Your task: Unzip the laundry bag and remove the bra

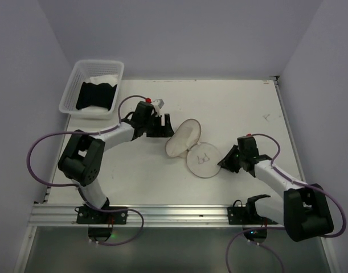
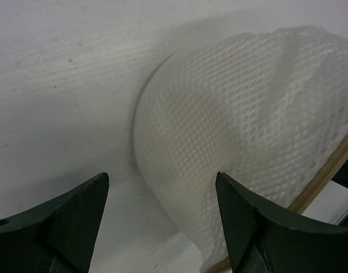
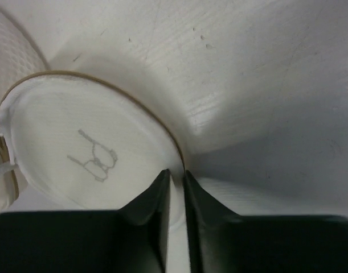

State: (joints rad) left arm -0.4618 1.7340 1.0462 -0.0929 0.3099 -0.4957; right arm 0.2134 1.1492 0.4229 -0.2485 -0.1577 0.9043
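Lying open: one laundry bag [image 1: 184,139]; one basket [image 1: 69,94].

Table [image 1: 248,114]: white flat top, faintly scuffed and marked. Laundry bag [image 1: 182,139]: white mesh, was found laid near the centre, opened out into two joined halves; its round lid [image 1: 202,160] was turned icon side up. Basket [image 1: 71,94]: white lattice, rectangular, was set at the far left corner, well apart from the bag.
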